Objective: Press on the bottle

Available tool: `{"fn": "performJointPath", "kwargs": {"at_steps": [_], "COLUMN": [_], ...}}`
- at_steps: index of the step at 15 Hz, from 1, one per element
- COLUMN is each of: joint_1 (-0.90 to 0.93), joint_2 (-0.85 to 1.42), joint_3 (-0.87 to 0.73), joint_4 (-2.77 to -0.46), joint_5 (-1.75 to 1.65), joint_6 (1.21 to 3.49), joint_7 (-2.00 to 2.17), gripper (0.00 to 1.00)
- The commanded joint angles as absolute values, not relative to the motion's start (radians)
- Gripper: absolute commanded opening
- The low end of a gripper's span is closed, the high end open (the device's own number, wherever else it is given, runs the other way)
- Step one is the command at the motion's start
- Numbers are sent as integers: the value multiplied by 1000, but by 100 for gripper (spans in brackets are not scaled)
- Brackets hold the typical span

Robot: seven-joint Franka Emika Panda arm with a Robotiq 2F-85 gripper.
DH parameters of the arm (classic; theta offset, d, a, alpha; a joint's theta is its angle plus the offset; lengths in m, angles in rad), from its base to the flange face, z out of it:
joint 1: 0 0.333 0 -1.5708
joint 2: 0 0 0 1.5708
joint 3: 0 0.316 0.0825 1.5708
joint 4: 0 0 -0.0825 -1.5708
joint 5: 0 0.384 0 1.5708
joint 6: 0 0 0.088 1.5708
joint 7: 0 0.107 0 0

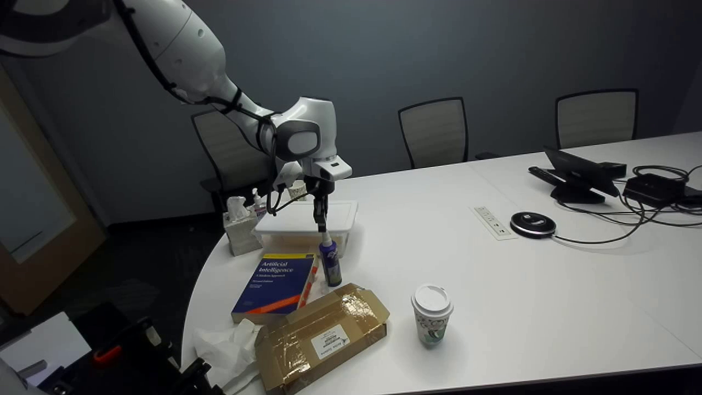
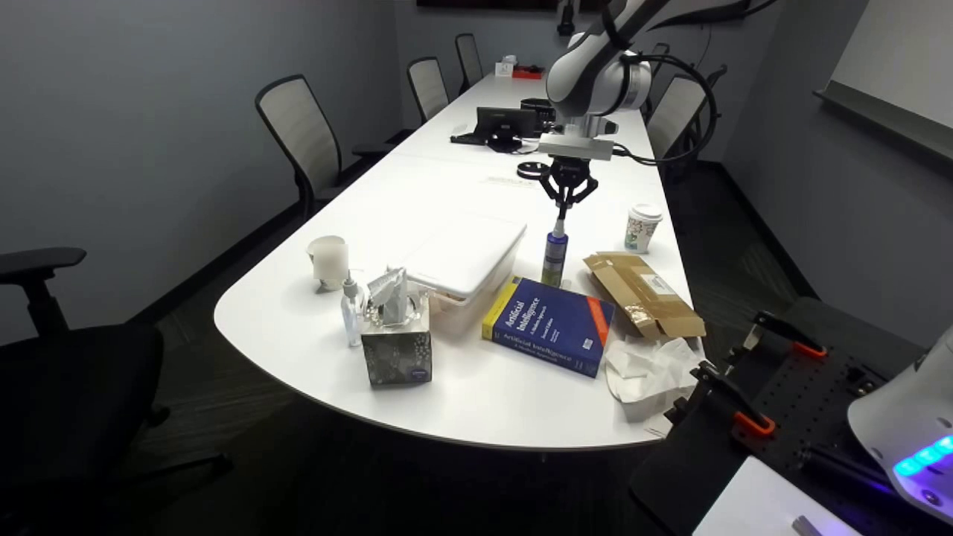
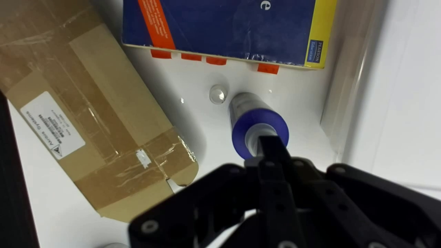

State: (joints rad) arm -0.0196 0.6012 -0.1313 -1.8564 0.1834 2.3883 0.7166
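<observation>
**Robotiq gripper (image 2: 562,214) at the top of the purple bottle (image 1: 331,266)**

The bottle stands upright on the white conference table (image 1: 548,307), between a lidded plastic storage box (image 2: 461,257) and a cardboard box (image 1: 296,351), just beside the textbook *Artificial Intelligence: A Modern Approach* (image 2: 555,320). The gripper points downward, its two fingers (image 3: 271,175) pressed together directly above the bottle's pale, tapered top. The fingertips appear to touch that top, although in the wrist view the fingers themselves cover the meeting point. Also in the wrist view, a small clear domed object (image 3: 218,94) sits between bottle and textbook, and red tabs (image 3: 268,68) project from the page edge. A paper cup (image 1: 431,325) with a white lid stands apart, past the cardboard box. Crumpled tissue (image 1: 225,351) lies next to textbook and cardboard. Near the table's rounded end, a tissue box (image 2: 398,357) adjoins a clear pump bottle (image 2: 351,316).
</observation>
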Motion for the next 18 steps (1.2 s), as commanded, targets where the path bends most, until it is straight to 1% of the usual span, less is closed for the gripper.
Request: {"fn": "performJointPath", "kwargs": {"at_steps": [1, 18], "joint_1": [-5, -17], "joint_2": [620, 631], "joint_3": [-144, -121], "joint_4": [-1857, -1912], "joint_5": [190, 257], "joint_6": [2405, 2423], "joint_7": [753, 768], "gripper": [0, 0]}}
